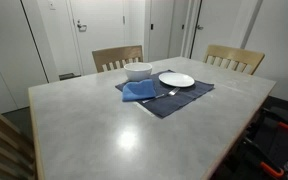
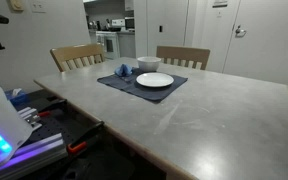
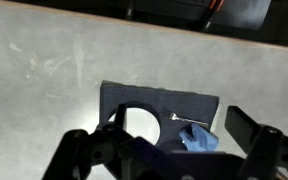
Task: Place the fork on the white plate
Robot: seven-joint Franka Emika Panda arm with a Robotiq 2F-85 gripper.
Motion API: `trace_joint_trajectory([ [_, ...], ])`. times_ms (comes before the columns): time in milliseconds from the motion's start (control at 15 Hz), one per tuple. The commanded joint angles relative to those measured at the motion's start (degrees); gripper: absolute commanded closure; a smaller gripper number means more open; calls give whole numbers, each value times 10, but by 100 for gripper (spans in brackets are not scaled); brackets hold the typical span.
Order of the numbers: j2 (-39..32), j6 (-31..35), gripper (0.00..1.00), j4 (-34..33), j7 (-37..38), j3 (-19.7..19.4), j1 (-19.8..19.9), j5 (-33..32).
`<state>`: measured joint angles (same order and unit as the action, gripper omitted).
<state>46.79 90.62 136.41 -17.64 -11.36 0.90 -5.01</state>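
The fork (image 3: 187, 119) is thin and silvery. It lies on a dark blue placemat (image 3: 159, 100) between the white plate (image 3: 137, 124) and a crumpled blue cloth (image 3: 199, 138). In an exterior view the fork (image 1: 162, 96) lies at the mat's near edge, in front of the plate (image 1: 176, 79). The plate (image 2: 154, 80) is empty. My gripper (image 3: 156, 140) is open and empty, high above the mat, and its dark fingers hide part of the plate. The arm's white base shows in one exterior view.
A deeper white bowl (image 1: 138, 71) stands behind the blue cloth (image 1: 140, 91) on the placemat (image 1: 189, 98). The grey table (image 1: 104, 130) has wooden chairs (image 1: 117, 56) at its far side. Tools and cables lie beside the table (image 2: 54, 125).
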Motion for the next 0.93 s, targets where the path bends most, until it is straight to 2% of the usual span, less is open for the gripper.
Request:
trace_joint_trajectory([
  [0,-1,-1,0,-2,-1,1,1,1],
  [467,-1,-1,0,-2,-1,1,1,1],
  [867,-59,43,0,-24,-76,-7,-40,-7],
])
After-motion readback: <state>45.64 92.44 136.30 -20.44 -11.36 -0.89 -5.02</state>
